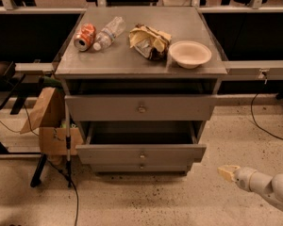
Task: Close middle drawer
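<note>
The middle drawer [108,153] is pulled out from the gray cabinet [85,68]. Its low flat front panel carries a small round knob [142,155], and the tray behind it looks dark and empty. Above it sits a taller drawer front with a brassy knob [141,109]. Below it, a recessed drawer front [170,167] is set back. My gripper [226,172] hovers low over the floor at the lower right, a little right of and below the middle drawer's right front corner, not touching it. The white arm [273,189] reaches in from the right edge.
On the cabinet top lie a red can [85,36], a clear plastic bottle [108,32], a crumpled chip bag [148,41] and a white bowl [189,54]. A brown paper bag [45,109], a cardboard box [54,140] and a black stand [40,171] are at the left. Cables trail on the speckled floor.
</note>
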Available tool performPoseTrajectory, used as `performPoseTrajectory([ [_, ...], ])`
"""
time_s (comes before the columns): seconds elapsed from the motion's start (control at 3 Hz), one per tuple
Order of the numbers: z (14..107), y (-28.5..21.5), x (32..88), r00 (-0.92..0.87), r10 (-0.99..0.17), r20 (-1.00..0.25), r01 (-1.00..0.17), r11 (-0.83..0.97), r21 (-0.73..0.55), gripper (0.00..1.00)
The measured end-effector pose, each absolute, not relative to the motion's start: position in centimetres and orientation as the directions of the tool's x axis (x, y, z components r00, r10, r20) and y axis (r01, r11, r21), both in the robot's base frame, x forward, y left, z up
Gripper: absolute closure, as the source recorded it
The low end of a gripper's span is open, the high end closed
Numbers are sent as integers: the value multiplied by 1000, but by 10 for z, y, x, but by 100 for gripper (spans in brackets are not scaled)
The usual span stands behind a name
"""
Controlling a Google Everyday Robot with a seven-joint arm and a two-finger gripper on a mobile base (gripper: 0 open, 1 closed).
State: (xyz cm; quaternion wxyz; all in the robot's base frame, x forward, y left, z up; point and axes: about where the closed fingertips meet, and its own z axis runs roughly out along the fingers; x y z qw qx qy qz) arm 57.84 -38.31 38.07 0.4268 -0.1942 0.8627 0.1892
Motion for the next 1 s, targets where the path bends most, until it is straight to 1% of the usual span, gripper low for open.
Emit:
performPoseTrajectory([
  [1.0,381,-383,578,-560,-174,-810,-497,853,161,11],
])
